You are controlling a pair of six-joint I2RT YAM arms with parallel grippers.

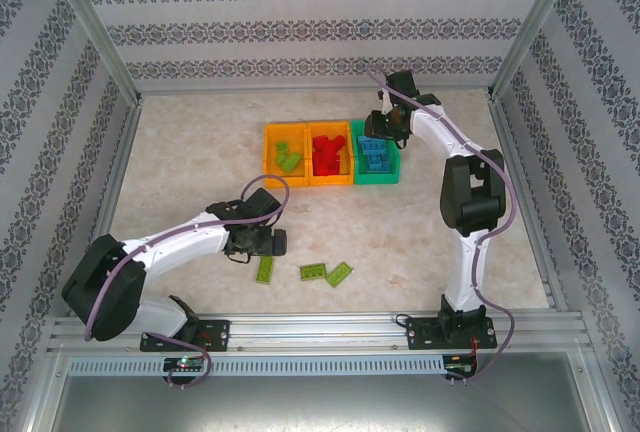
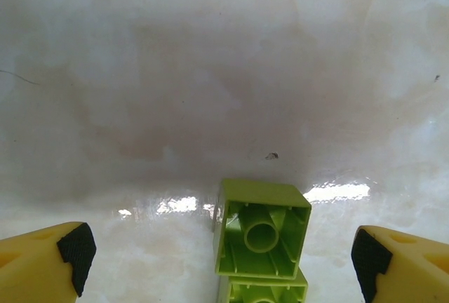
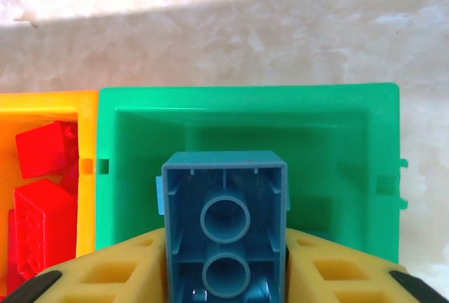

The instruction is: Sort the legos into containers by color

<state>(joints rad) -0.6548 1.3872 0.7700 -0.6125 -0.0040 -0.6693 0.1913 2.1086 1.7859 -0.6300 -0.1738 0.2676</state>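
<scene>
Over the green bin (image 3: 245,99), the right fingers (image 3: 119,271) are clamped on a blue lego (image 3: 224,212), underside facing the camera. Left fingers (image 2: 42,264) are spread wide on either side of a green lego (image 2: 262,229) lying on the bench (image 2: 210,71), not touching it. Two more greens (image 1: 313,272) (image 1: 338,273) sit nearby, and the reds (image 1: 326,152) are in the middle orange bin (image 1: 330,181).

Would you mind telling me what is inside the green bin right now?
Inside the green bin lie blue bricks. The right pincer holds another blue brick over it, hiding part of its floor.
</scene>
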